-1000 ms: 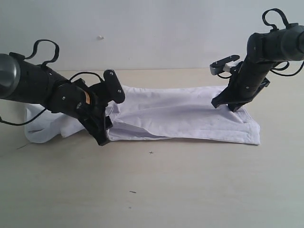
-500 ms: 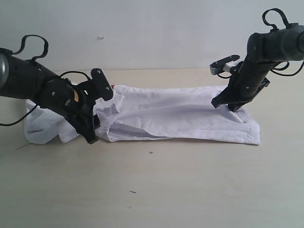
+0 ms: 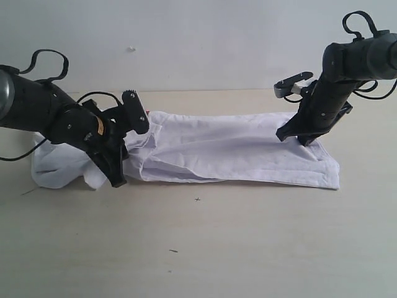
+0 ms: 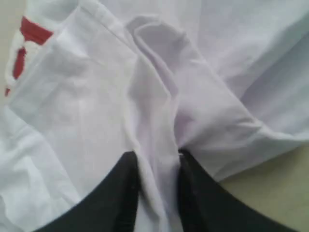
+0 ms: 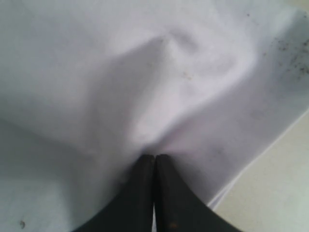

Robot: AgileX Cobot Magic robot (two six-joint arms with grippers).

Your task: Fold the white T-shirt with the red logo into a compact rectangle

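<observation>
The white T-shirt [image 3: 236, 155] lies on the pale matte table [image 3: 248, 248] as a long band running left to right. Its right portion is flat and smooth with straight edges. Its left end is bunched into a soft, rounded heap. The fabric is thin, opaque cotton that creases into shallow ridges. In the left wrist view a stitched hem crosses the cloth, and a strip of the red logo [image 4: 29, 34] shows at the edge of a fold. In the right wrist view a few dark specks [image 5: 289, 53] mark the cloth near its border.

The left arm enters low from the left, its forearm sloping downward. The left gripper [image 3: 118, 179] points down at the near edge of the bunched part. Its black fingers [image 4: 126, 186] stand narrowly apart, with a raised pleat of the shirt clamped between them.

The right arm descends steeply from the upper right. The right gripper [image 3: 296, 138] meets the flat right end near its far edge. Its fingers [image 5: 142, 193] are pressed together, and the cloth puckers to a peak at their tips.
</observation>
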